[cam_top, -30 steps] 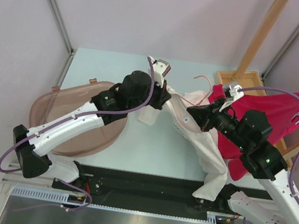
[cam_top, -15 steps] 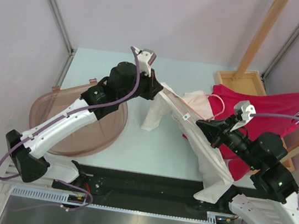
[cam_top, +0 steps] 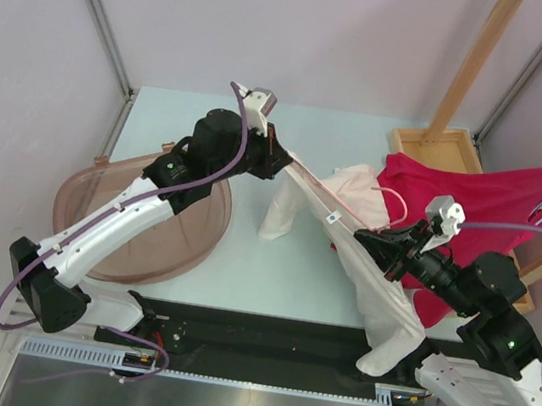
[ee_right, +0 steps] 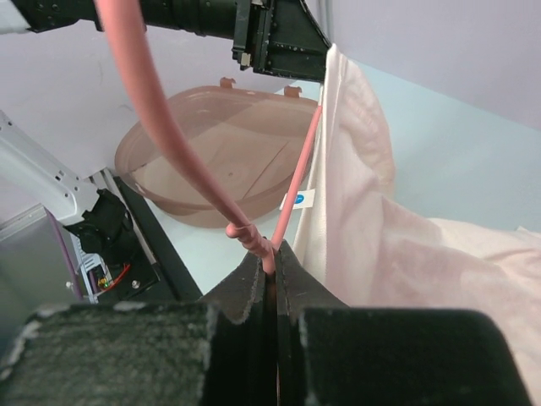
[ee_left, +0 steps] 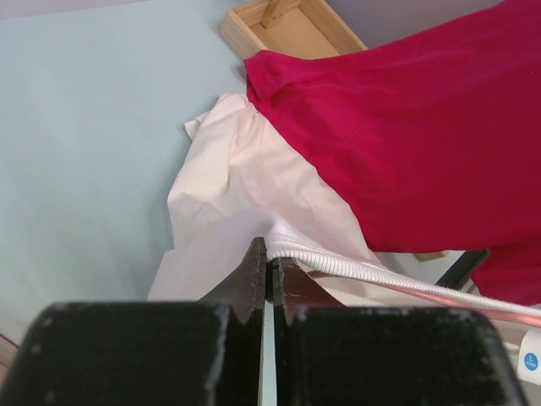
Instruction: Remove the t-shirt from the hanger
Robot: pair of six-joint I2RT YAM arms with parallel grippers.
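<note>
The left gripper [cam_top: 278, 160], clamped tight, reaches toward the right edge. The right gripper [cam_top: 365, 238], likewise closed, points toward the left edge.

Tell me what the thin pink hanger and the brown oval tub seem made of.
The thin pink hanger: probably plastic or coated wire, glossy, with a smooth sheen. The brown oval tub: likely moulded plastic, translucent, with ribs showing through it.
</note>
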